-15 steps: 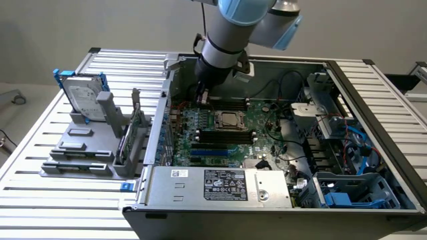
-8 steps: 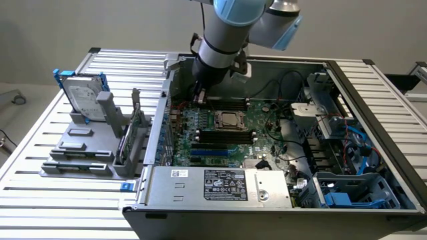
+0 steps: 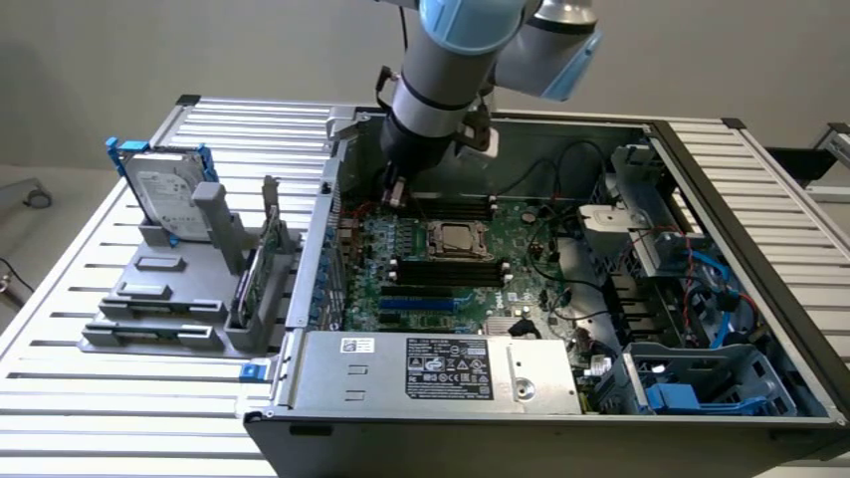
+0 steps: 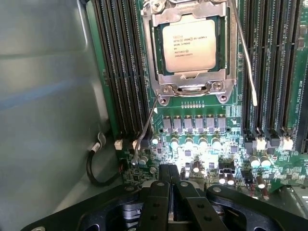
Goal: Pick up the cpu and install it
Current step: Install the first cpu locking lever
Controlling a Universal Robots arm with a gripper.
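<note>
The cpu [image 4: 189, 45], a small square chip with a pale silvery printed top, lies flat in the metal-framed socket [image 4: 159, 72] on the green motherboard, and it is also visible mid-board as the cpu [image 3: 456, 237]. The socket's frame sits down around the chip's edges. Two thin wire levers [image 4: 146, 127] run out from the socket, one on each side. My gripper [image 4: 169, 169] hangs low over the board a short way from the socket, its black fingers shut together with nothing between them. In the exterior view my gripper [image 3: 394, 191] is beyond the socket, near the case's inner wall.
Black memory slots [image 4: 122, 72] flank the socket. The grey case wall [image 4: 43, 96] stands close beside my gripper, with a black cable [image 4: 94, 166] at its foot. Outside the case, a silver hard drive [image 3: 170, 189] stands in a grey holder. The power supply [image 3: 439, 368] fills the near side.
</note>
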